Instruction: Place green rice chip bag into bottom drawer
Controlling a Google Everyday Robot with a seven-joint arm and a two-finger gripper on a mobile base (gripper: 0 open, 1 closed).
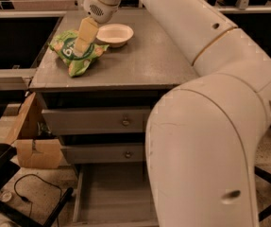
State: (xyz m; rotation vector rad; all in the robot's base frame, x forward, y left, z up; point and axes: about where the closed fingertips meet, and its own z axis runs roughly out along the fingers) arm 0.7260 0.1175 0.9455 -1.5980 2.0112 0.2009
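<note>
Your gripper (81,48) is over the bag (68,56); you cannot tell whether it has closed on it. The bag lies logo-up at the left of the cabinet top (144,63), just beside the bowl (114,34). Its long axis runs roughly back-to-front, one crumpled end toward the front edge. Below, the bottom drawer (114,193) stands pulled out.
</note>
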